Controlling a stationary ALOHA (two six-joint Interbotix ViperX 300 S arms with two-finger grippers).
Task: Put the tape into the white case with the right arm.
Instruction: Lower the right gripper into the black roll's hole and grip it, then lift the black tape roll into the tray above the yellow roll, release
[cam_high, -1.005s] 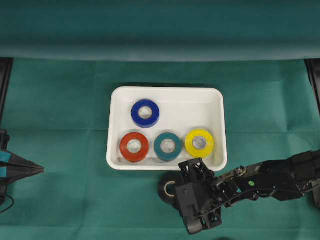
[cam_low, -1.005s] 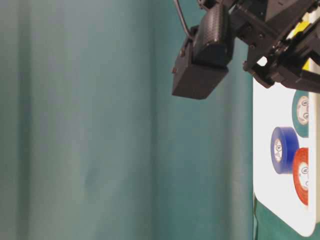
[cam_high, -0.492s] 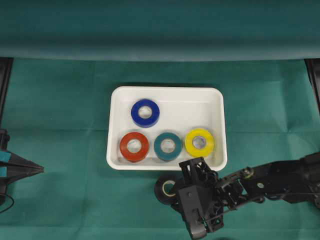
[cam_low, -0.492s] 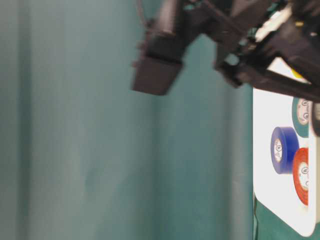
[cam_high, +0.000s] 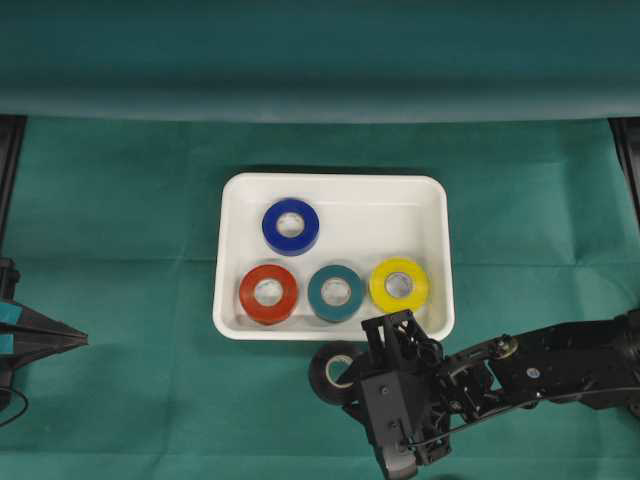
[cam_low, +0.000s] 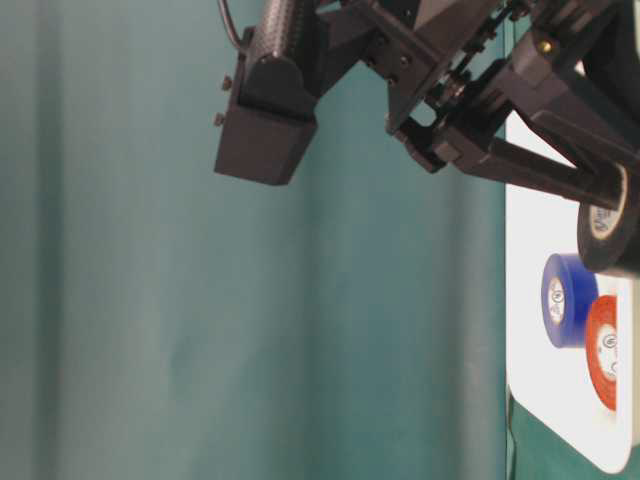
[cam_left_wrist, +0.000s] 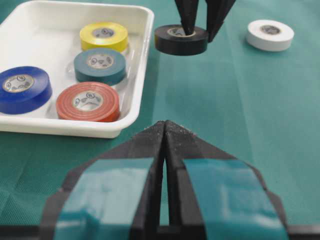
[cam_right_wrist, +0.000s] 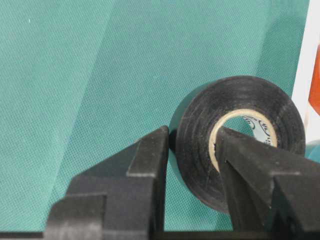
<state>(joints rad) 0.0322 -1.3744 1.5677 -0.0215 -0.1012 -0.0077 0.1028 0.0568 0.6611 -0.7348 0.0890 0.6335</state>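
The green-covered surface (cam_high: 120, 200) carries the white case (cam_high: 430, 215), a shallow tray with rounded corners that already holds blue (cam_high: 290, 226), red (cam_high: 268, 294), teal (cam_high: 335, 292) and yellow (cam_high: 399, 285) rolls. The right arm (cam_high: 540, 365) reaches in from the right edge of the overhead view, and its tool (cam_right_wrist: 192, 145) pinches the wall of the black tape (cam_high: 333, 372): one finger sits inside the core, the other presses the outer face. The roll hangs just outside the case's near rim, close to the teal roll, and the left wrist view shows it level, with a little shadow under it. Compared with a second ago, the black tape shows more fully beside the tool instead of lying mostly hidden under it, and in the table-level view it now appears in front of the case. It is a matte black ring with a pale printed core. A white roll (cam_left_wrist: 270, 34) lies well apart on the cloth. The left tool (cam_left_wrist: 165, 150), teal-patched, is pressed together and holds nothing.
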